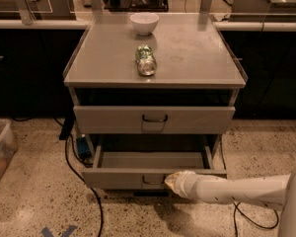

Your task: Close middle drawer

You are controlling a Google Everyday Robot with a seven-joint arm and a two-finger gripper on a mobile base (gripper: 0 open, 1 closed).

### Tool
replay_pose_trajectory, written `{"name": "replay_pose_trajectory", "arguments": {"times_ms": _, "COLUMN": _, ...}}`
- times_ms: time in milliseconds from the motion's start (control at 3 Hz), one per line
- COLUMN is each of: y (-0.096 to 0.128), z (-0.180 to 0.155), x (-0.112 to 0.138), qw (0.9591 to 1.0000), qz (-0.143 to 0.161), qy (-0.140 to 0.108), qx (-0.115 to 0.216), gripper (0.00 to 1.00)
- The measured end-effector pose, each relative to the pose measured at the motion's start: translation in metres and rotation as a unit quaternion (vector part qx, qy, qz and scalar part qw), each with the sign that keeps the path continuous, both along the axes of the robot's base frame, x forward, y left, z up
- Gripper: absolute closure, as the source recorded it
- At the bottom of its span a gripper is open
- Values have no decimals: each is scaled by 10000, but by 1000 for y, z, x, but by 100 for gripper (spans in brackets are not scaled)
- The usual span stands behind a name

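Note:
The middle drawer (113,177) is a wide, shallow grey drawer. It is pulled well out of the cabinet, and its inside looks bare. Its small dark handle (152,181) is at the centre of the front. My gripper (169,180) is at the end of the white arm, which comes in from the lower right. Its tip is right at the drawer front, just right of the handle. The drawer above (108,120) has a taller front with a square plate under its handle and stands slightly out. The lowest drawer is hidden.
A white bowl (144,23) and a green can (146,59) lying on its side are on the cabinet top (197,48). Dark cables (81,177) run over the floor at the left. A clear bin (0,152) stands at the far left. Counters are behind.

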State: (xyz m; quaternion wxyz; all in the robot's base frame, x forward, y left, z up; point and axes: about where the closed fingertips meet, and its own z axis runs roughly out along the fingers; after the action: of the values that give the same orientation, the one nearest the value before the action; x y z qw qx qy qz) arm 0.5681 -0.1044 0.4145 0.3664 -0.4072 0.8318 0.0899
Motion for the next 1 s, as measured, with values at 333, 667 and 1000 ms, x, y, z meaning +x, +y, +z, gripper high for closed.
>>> {"name": "replay_pose_trajectory", "arguments": {"times_ms": 333, "y": 5, "z": 0, "x": 21, "qw": 9995, "qz": -163, "qy": -271, "qx": 56, "gripper": 100}}
{"name": "replay_pose_trajectory", "arguments": {"times_ms": 667, "y": 5, "z": 0, "x": 21, "qw": 9995, "qz": -163, "qy": -271, "qx": 55, "gripper": 100}}
{"name": "replay_pose_trajectory", "arguments": {"times_ms": 1000, "y": 3, "z": 1, "x": 24, "qw": 9994, "qz": -169, "qy": -290, "qx": -9, "gripper": 100}}
